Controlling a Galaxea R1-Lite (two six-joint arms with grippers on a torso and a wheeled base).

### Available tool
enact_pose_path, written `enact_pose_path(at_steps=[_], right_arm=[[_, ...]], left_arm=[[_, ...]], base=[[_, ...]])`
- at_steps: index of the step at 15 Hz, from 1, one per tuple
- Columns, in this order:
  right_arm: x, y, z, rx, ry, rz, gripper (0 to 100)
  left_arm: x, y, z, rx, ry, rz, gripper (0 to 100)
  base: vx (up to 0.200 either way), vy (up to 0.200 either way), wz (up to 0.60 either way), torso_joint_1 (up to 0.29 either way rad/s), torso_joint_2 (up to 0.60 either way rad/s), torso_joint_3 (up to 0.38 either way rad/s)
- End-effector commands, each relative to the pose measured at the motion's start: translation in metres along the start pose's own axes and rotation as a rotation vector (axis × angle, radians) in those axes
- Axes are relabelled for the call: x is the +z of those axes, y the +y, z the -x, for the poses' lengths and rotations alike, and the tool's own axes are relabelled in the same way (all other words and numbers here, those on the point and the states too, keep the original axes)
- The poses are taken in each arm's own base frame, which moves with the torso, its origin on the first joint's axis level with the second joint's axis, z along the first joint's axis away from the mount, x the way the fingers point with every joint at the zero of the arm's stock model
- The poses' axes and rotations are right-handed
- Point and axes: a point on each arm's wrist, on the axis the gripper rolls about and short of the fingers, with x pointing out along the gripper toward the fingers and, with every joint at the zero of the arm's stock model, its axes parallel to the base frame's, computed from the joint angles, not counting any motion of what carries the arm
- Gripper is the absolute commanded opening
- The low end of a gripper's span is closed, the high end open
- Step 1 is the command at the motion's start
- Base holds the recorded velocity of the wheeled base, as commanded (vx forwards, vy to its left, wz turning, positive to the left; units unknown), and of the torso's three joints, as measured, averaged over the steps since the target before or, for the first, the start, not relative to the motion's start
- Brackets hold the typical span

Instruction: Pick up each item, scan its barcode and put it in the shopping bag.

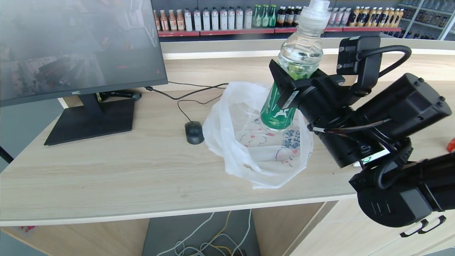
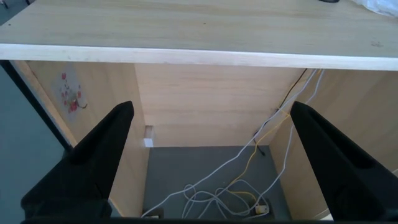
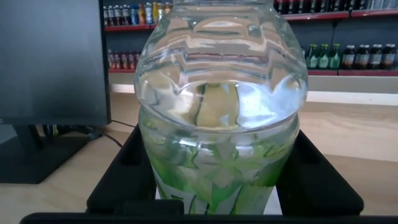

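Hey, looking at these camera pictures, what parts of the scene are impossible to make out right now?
1. The bottle barcode: in the head view the right gripper covers mid-label; the right wrist view sits too close.
2. The shopping bag contents: head view, crumpled plastic and the bottle hide the inside.
3. A red object: head view, cut off by the right edge.
4. A dark device under the monitor: head view, the screen partly hides it.

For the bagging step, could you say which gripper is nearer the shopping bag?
Right. The right gripper holds the bottle above the shopping bag; the left gripper is off the counter's front edge.
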Motion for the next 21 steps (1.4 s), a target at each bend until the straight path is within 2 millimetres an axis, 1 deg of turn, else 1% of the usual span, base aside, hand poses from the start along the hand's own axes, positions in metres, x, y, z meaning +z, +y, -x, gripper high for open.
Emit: enact_pose_path(at_steps=[1,6,8,12,15,17,21], right_arm=[[-0.018,0.005,-0.008,0.002,0.020,0.005,0],[-0.039,0.010,-0.016,0.006,0.042,0.009,0],[-0.054,0.014,-0.023,0.007,0.052,0.013,0],[-0.073,0.017,-0.031,0.005,0.060,0.016,0],[-0.083,0.021,-0.037,0.006,0.057,0.014,0],[-0.093,0.023,-0.040,0.009,0.063,0.017,0],[-0.099,0.019,-0.043,0.008,0.084,0.029,0]], left_arm=[[0.000,0.000,0.000,0.001,-0.001,0.000,100],[0.000,0.000,0.000,0.001,-0.001,0.000,100],[0.000,0.000,0.000,0.000,-0.001,0.000,100],[0.000,0.000,0.000,0.001,-0.001,0.000,100],[0.000,0.000,0.000,0.001,-0.001,0.000,100],[0.000,0.000,0.000,0.001,-0.001,0.000,100],[0.000,0.000,0.000,0.001,-0.001,0.000,100]], base=[[0.000,0.000,0.00,0.000,0.00,0.000],[0.000,0.000,0.00,0.000,0.00,0.000],[0.000,0.000,0.00,0.000,0.00,0.000],[0.000,0.000,0.00,0.000,0.00,0.000],[0.000,0.000,0.00,0.000,0.00,0.000],[0.000,0.000,0.00,0.000,0.00,0.000],[0.000,0.000,0.00,0.000,0.00,0.000]])
